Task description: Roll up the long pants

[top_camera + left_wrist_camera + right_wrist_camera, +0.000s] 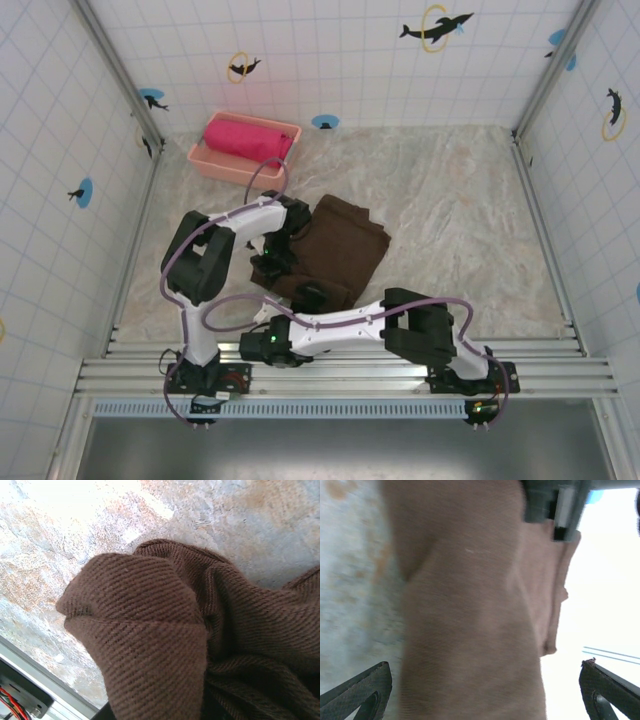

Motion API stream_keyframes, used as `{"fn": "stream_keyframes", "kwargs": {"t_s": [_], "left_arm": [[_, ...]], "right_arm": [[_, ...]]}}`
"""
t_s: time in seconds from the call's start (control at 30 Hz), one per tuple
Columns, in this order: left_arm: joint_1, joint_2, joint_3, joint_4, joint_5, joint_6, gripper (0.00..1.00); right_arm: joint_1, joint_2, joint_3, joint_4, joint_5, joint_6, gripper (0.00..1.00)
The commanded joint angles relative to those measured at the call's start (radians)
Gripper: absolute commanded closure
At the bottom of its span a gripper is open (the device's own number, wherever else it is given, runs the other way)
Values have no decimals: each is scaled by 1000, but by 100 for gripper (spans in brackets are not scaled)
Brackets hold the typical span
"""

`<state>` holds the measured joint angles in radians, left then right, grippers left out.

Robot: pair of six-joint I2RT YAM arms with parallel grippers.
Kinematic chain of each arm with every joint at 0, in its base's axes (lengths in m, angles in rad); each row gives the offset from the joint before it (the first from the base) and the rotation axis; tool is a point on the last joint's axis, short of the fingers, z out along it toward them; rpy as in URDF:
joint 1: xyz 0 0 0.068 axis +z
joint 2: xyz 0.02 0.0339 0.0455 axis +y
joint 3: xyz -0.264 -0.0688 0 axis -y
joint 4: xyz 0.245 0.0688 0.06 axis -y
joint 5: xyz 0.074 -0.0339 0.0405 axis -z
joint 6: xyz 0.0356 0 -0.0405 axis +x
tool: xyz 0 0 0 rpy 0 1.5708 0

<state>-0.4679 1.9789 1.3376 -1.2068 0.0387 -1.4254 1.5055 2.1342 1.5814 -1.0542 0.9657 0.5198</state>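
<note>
White links (330, 325), black joints (205, 262), purple cables (163, 278), black fingers (360, 690)

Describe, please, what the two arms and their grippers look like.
Both the left arm and the right arm have white links between bulky black joint housings, with a thin mauve cable looping along each. A small green light glows on the right arm. The right gripper has dark, wedge-shaped, finely textured fingertips.
</note>
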Motion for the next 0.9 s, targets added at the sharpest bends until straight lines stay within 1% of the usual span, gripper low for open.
{"fn": "stream_keyframes", "kwargs": {"t_s": [0.0,0.1,0.2,0.4,0.53,0.7,0.8,0.83,0.87], "left_arm": [[-10,45,-53,-24,6,32,100],[-12,40,-70,-14,6,31,100],[-12,34,-77,-14,-5,33,100],[-12,23,-90,-4,-14,24,100],[-12,17,-97,3,-18,17,100],[-12,11,-104,8,-28,16,100],[-12,11,-99,9,-32,15,100],[-12,11,-96,9,-33,14,100],[-12,13,-90,6,-35,14,100]], "right_arm": [[-15,-6,23,-103,111,75,1],[-28,-17,-19,-73,74,71,1],[-32,-55,-90,11,5,48,1],[-44,-81,-172,93,-107,45,1],[-44,-61,-187,112,-127,49,1],[-46,-4,-161,103,-129,42,1],[-45,30,-144,102,-151,43,0],[-43,40,-138,102,-157,44,2],[-41,48,-135,102,-165,44,8]]}}
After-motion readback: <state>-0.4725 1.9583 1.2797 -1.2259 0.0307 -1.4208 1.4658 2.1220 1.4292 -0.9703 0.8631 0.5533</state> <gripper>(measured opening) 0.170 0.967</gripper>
